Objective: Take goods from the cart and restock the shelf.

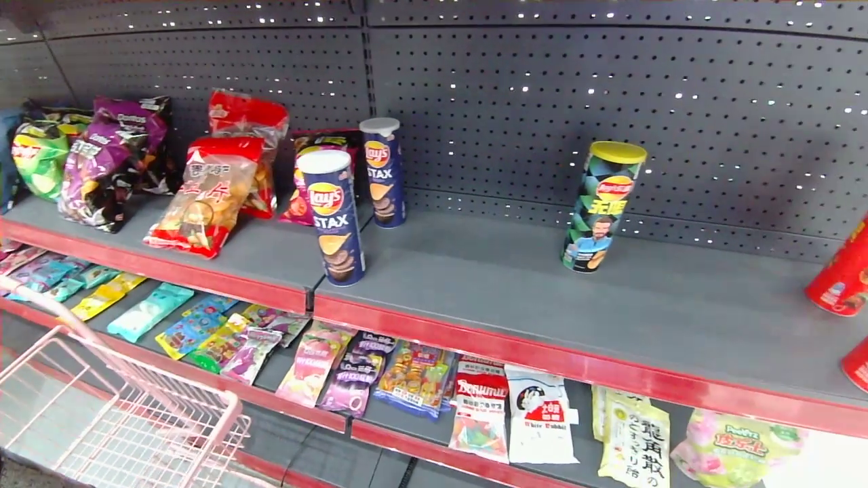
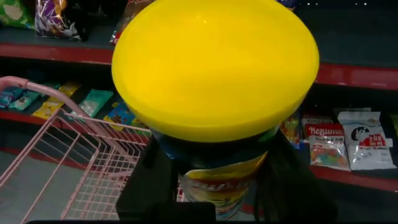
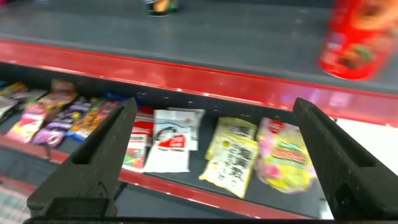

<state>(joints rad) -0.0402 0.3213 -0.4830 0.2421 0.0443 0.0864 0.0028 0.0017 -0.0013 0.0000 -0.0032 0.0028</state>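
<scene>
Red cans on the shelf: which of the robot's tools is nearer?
Right. The right tool faces the shelf front close to the red cans; the left tool holds a yellow-lidded can by the cart, farther left.

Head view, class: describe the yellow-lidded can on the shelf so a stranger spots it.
On the upper grey shelf with the red front edge, a tall green-and-black can stands alone, right of middle. Its lid is yellow; the dark blue cans leftward have white lids.
</scene>
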